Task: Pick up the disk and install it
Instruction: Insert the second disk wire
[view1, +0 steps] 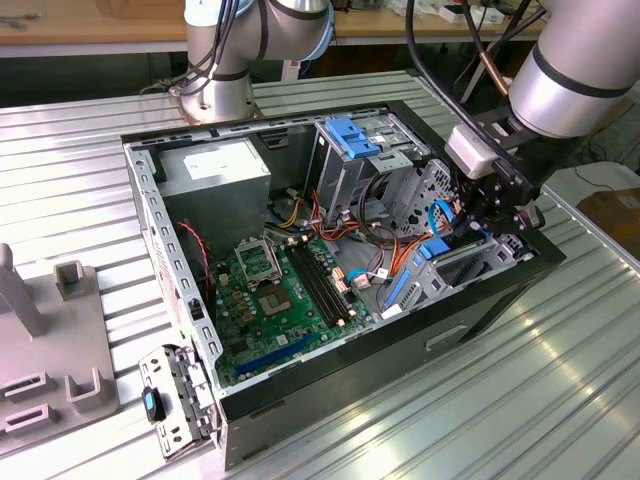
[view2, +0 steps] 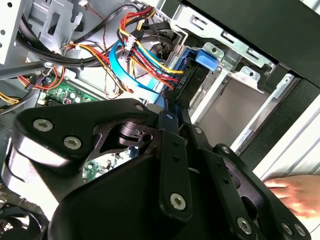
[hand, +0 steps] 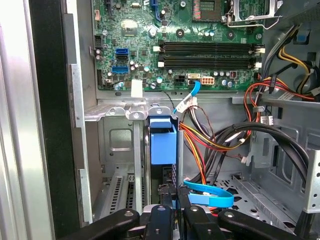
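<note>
Gripper (hand: 175, 202) links are seen closest in both wrist views, with the fingers drawn narrow and apparently clamped on the near edge of the disk (hand: 162, 145). The disk is held on edge, its blue carrier rail uppermost toward the motherboard (hand: 200, 55), so that it can be slid straight along the slot of the drive bay (hand: 117, 145). It is judged to be partly inside that bay already, though how deeply it is seated cannot be told. In the exterior view the gripper (view1: 480, 215) is lowered into the corner of the case (view1: 400, 345) at the exterior view's right, where the disk (view1: 437, 252) is marked by its blue rail. Power cables (hand: 210, 140) and a flat blue cable (hand: 210, 196) are bundled just beside the bay and are kept clear of the slot. In the second wrist view the disk (view2: 187, 75) is seen against the bay's metal wall, and a person's hand (view2: 295, 192) is rested outside the case.
</note>
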